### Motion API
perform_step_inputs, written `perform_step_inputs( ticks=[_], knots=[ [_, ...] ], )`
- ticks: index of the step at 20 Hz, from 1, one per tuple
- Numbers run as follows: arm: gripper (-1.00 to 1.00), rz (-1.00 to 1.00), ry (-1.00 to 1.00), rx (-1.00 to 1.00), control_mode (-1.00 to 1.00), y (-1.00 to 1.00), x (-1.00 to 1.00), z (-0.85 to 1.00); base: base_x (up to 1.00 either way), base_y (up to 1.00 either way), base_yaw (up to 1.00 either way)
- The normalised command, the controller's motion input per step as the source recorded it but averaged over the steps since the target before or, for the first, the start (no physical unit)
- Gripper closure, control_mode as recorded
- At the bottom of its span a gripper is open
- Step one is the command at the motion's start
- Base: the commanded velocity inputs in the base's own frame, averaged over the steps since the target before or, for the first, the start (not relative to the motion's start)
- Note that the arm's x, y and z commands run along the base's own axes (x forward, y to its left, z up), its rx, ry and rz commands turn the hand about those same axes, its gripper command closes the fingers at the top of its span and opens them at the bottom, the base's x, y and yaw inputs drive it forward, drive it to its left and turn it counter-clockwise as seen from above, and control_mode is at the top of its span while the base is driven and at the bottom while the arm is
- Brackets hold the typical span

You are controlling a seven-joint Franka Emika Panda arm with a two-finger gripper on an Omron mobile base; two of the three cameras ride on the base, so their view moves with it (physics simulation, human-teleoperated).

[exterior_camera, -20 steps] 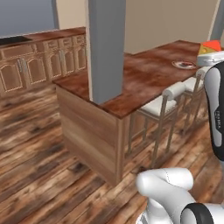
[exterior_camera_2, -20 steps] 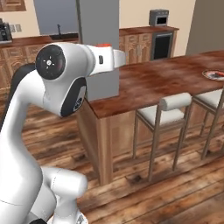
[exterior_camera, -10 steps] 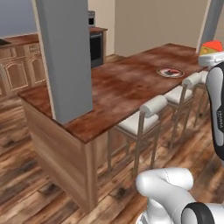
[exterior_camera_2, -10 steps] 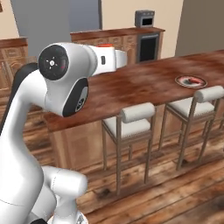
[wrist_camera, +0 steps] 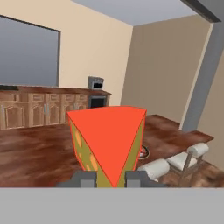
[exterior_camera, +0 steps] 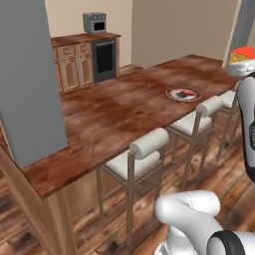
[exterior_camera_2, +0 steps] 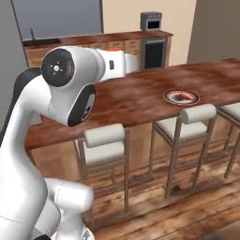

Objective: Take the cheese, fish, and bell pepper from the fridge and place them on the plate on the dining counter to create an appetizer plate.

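In the hand view my gripper (wrist_camera: 111, 179) is shut on the cheese (wrist_camera: 109, 144), a yellow wedge with an orange-red face, held upright between the fingertips (wrist_camera: 85, 178). The cheese (exterior_camera: 244, 54) also shows at the top right of the left base view, high above the stools. In the right base view its orange edge (exterior_camera_2: 112, 48) peeks over the hand. The plate (exterior_camera: 183, 93) (exterior_camera_2: 181, 97) lies on the dining counter (exterior_camera: 124, 104) (exterior_camera_2: 140, 96) with something red on it. Whether that is the fish or the bell pepper I cannot tell. The fridge is out of view.
White-cushioned stools (exterior_camera: 144, 149) (exterior_camera_2: 105, 140) (exterior_camera_2: 192, 119) line the counter's near side. A grey pillar (exterior_camera: 30, 79) stands at the counter's left end. Wall cabinets with an oven (exterior_camera: 104, 57) and a small microwave (exterior_camera_2: 151, 21) run along the back.
The whole scene has shifted as the base drove along the dining counter, bringing the plate and stools nearer. The cheese has stayed in the shut gripper.
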Motion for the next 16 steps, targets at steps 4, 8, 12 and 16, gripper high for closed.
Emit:
perform_step_inputs(
  ticks=[4, 8, 12, 16],
  knots=[
    [1.0, 0.0, 0.0, 0.0, 1.0, 0.0, 0.0, 0.0, 1.0, -0.79, 0.17],
    [1.0, 0.0, 0.0, 0.0, 1.0, 0.0, 0.0, 0.0, 1.0, -0.69, 0.14],
    [1.0, 0.0, 0.0, 0.0, 1.0, 0.0, 0.0, 0.0, 1.0, -0.42, 0.11],
    [1.0, 0.0, 0.0, 0.0, 1.0, 0.0, 0.0, 0.0, 1.0, -0.31, 0.11]
  ],
)
